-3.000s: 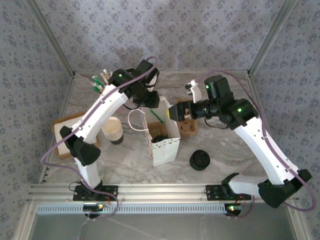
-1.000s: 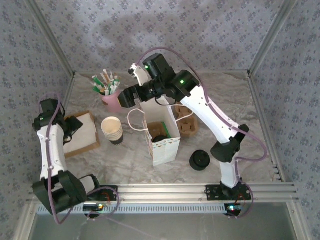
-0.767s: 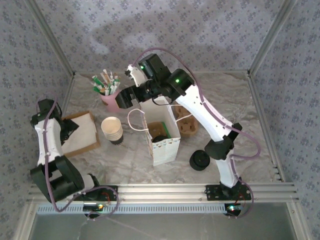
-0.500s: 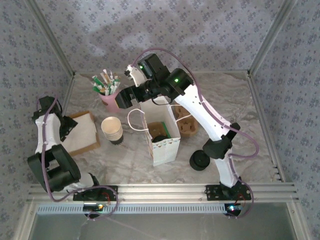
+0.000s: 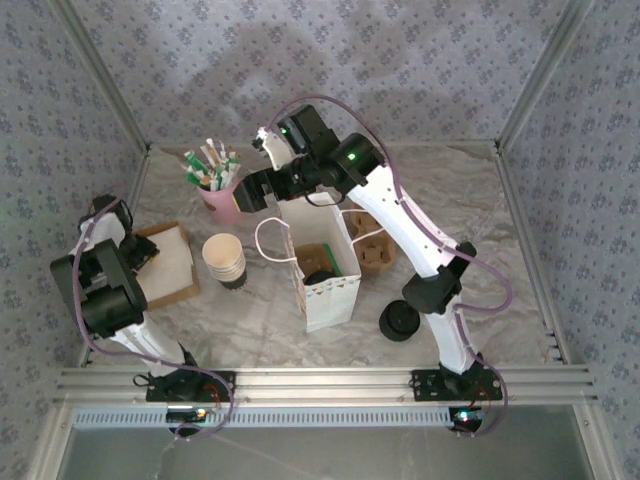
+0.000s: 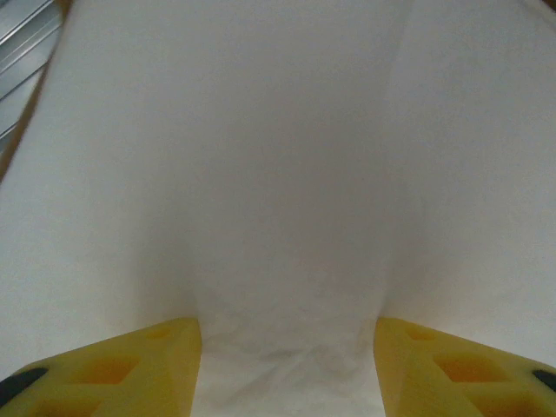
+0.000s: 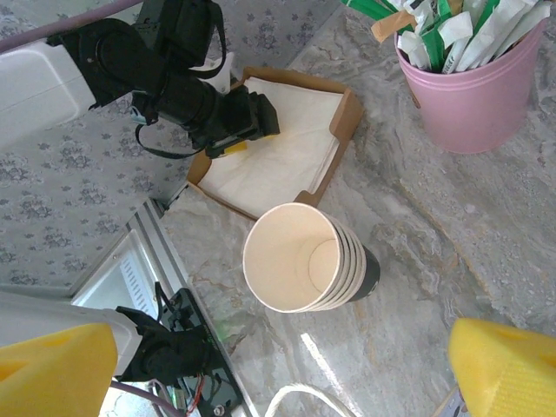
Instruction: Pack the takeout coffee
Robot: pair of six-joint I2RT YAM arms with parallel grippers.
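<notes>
The takeout coffee (image 5: 320, 277) is sitting, as far as the overhead view allows, down inside the white bag (image 5: 330, 300) as a dark round shape with its lid on, so the trouble now is lying in the extras. The left gripper (image 6: 287, 365) is standing with its fingers partly open, tips low on the top napkin (image 6: 278, 174) in the napkin tray (image 7: 343, 113), and nothing is being pinched yet. A close from here is risking several sheets bunching up at once, or the light cardboard tray sliding along under the press. The right gripper (image 7: 278, 373) is hovering with its fingers fully open and empty, above the table between the pink cup (image 7: 473, 104) of packets and the stack of cups (image 7: 300, 261). A careless descent is likely to be tipping one or the other (both are tall and light). The right arm is also arching directly over the bag, so a low sweep is threatening to catch its rim or looped handle (image 5: 270, 240) and topple the bag, coffee and all.
</notes>
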